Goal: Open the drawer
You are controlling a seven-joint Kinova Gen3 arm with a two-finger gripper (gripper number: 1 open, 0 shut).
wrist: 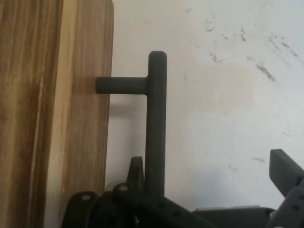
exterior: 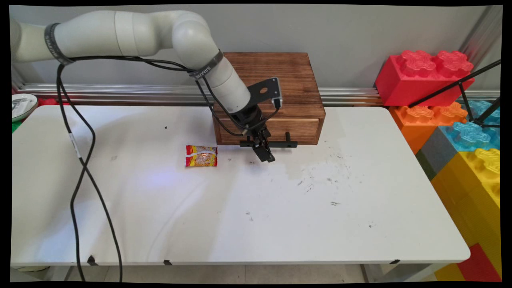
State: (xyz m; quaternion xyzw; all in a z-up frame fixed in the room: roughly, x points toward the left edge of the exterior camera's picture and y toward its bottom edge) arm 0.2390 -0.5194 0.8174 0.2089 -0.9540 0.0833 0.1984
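Note:
A dark wooden box point(exterior: 276, 80) stands at the back middle of the white table point(exterior: 256, 224). Its single drawer point(exterior: 306, 130) faces me and carries a black bar handle point(exterior: 286, 144). My black gripper point(exterior: 267, 155) reaches down right at this handle. In the hand view the handle point(wrist: 156, 118) runs upward beside the wooden drawer front point(wrist: 85, 142). The gripper point(wrist: 209, 166) is open, and the bar lies between the fingers, close against the left fingertip point(wrist: 136, 167); the right one point(wrist: 285, 168) stands well apart. A red and yellow snack packet point(exterior: 201, 156) lies flat on the table left of the gripper.
Large red point(exterior: 424, 76), orange point(exterior: 432, 116), blue point(exterior: 468, 134) and yellow point(exterior: 476, 176) toy blocks are stacked past the table's right edge, with black tripod legs point(exterior: 460, 86) before them. A metal rail point(exterior: 120, 94) runs along the wall. Black cables point(exterior: 80, 160) hang over the table's left side.

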